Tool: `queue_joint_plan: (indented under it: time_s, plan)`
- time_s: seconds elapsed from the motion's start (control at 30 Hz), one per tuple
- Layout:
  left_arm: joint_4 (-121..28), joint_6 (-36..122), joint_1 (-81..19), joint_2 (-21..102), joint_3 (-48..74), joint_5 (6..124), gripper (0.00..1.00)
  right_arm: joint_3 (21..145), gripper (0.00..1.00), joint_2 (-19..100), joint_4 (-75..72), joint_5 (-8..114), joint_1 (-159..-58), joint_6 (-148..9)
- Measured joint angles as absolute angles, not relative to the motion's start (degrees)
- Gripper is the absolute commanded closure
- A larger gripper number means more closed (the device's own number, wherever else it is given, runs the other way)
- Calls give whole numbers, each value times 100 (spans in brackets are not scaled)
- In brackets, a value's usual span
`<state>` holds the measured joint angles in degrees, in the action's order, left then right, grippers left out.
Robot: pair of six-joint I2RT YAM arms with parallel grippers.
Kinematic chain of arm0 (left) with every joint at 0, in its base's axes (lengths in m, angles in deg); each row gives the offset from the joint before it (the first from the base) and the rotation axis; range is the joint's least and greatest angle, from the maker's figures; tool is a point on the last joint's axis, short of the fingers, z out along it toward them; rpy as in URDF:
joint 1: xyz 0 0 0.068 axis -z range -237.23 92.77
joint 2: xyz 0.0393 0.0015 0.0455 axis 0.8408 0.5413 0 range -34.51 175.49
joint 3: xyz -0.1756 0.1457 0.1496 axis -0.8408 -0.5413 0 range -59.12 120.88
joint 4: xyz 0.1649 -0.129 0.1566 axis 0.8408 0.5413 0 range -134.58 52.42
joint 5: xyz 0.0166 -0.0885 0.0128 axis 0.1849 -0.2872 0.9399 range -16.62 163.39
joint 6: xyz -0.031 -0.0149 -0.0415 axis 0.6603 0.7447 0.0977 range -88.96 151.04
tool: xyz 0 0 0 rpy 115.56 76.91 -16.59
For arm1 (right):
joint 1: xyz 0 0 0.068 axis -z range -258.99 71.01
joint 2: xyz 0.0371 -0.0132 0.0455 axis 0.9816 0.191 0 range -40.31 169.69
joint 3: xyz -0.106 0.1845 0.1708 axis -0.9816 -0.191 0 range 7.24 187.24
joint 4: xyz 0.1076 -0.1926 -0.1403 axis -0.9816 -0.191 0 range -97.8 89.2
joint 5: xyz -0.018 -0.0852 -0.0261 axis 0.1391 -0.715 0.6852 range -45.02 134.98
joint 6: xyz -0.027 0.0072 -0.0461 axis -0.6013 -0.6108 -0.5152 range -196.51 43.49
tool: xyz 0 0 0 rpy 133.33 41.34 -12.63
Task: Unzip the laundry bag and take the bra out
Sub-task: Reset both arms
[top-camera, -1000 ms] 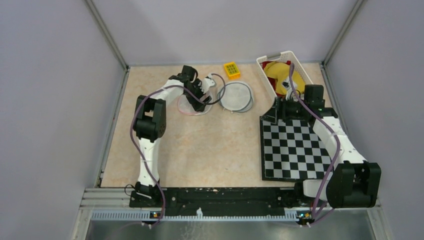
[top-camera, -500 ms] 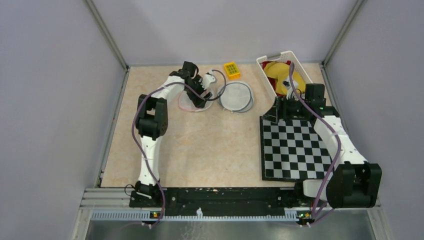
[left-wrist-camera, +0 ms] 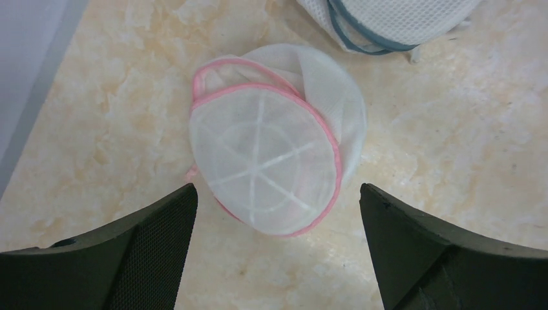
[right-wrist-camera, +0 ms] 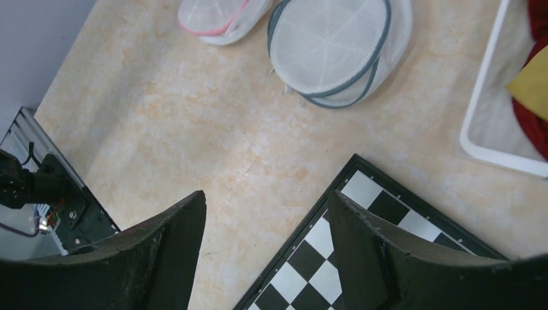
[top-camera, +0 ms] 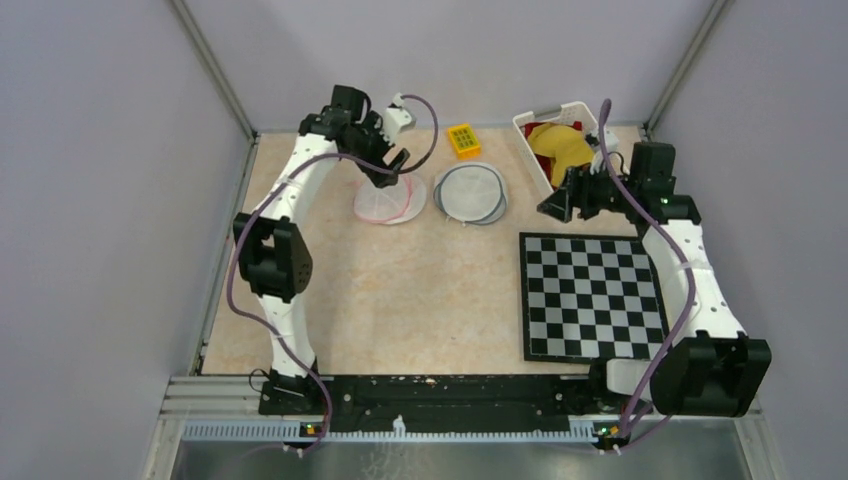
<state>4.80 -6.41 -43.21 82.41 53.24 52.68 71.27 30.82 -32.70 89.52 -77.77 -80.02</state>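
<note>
Top view: tabletop (top-camera: 420, 290) carries two mesh bags, one yellow block (top-camera: 462, 138), one white basket (top-camera: 527, 140) and one checkerboard (top-camera: 590, 295). Pink bag (top-camera: 390, 200) lies slightly left of centre, roughly round, domed face up. Grey bag (top-camera: 472, 192) lies just beside it on the right, apart. Left gripper (top-camera: 388, 168) hangs over the pink bag's far edge, partly covering it. Right gripper (top-camera: 556, 204) hangs between basket and checkerboard, touching neither. Basket holds yellow and red items.

Left wrist view: pink bag (left-wrist-camera: 271, 161) is centred below the left gripper (left-wrist-camera: 276, 187), its long axis running upper left to lower right. A second pink-rimmed shell shows behind its upper edge; zip state and contents cannot be told. Fingers (left-wrist-camera: 142, 252) are spread wide, released, holding nothing. Grey bag (left-wrist-camera: 388, 19) is at the top edge.

Right wrist view: right gripper (right-wrist-camera: 265, 194) has its fingers (right-wrist-camera: 161, 252) apart, released, over bare tabletop and a checkerboard (right-wrist-camera: 362, 258) corner. Pink bag (right-wrist-camera: 220, 16) and grey bag (right-wrist-camera: 336, 45) lie side by side at the top, basket (right-wrist-camera: 491, 129) at right.
</note>
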Motion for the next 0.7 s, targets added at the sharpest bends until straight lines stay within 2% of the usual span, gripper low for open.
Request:
queue_joint_plan:
  time_s: [0.2,0.3,0.53,0.7]
  plan:
    - [800,13,-4668,7419,5343,4658,1,8017,26,3122,-3648,8980,-7463,-8128]
    - [706,605,-5112,6851,4913,4197,1,8301,24,3122,-3777,9052,-7154,-8205]
    - [476,1313,-6679,5271,2539,3217,1,8277,22,3122,-4109,9371,-5941,-8598]
    - [207,1519,-6795,4298,919,3305,1,7402,21,3113,-4133,9465,-5305,-9014]
